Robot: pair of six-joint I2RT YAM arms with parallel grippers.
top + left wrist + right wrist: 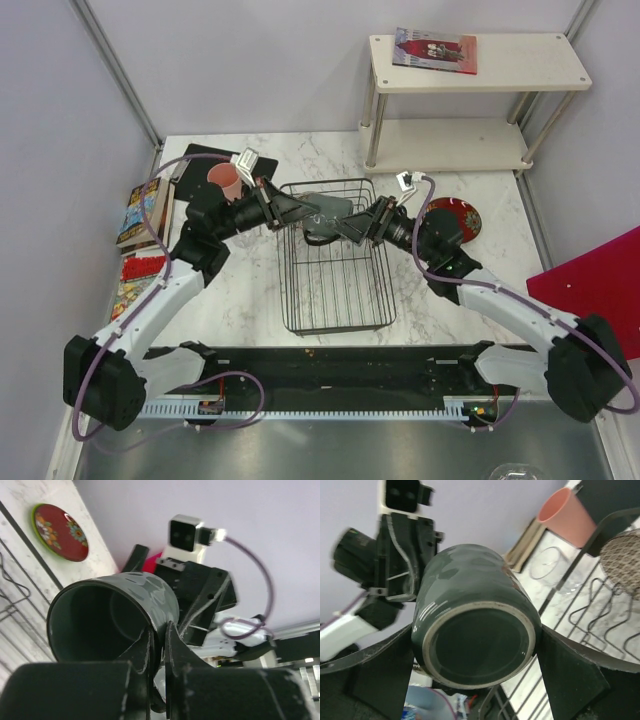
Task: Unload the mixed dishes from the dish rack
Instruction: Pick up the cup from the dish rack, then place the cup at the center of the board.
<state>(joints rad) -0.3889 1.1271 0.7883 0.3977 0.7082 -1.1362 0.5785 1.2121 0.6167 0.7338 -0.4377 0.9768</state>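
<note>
Mid-frame, above the rack [283, 280], the mug [325, 208] lies sideways between both arms, apparently a handover. Left jaws pinch its rim wall; right jaws stand wide around its base.

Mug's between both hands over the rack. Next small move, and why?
Probably back the right hand straight off the dark grey mug. Its fingers stand open either side of the base, while the left hand is shut on the rim, so the left alone seems to hold it. That frees the left to carry it clear of the dish rack.
</note>
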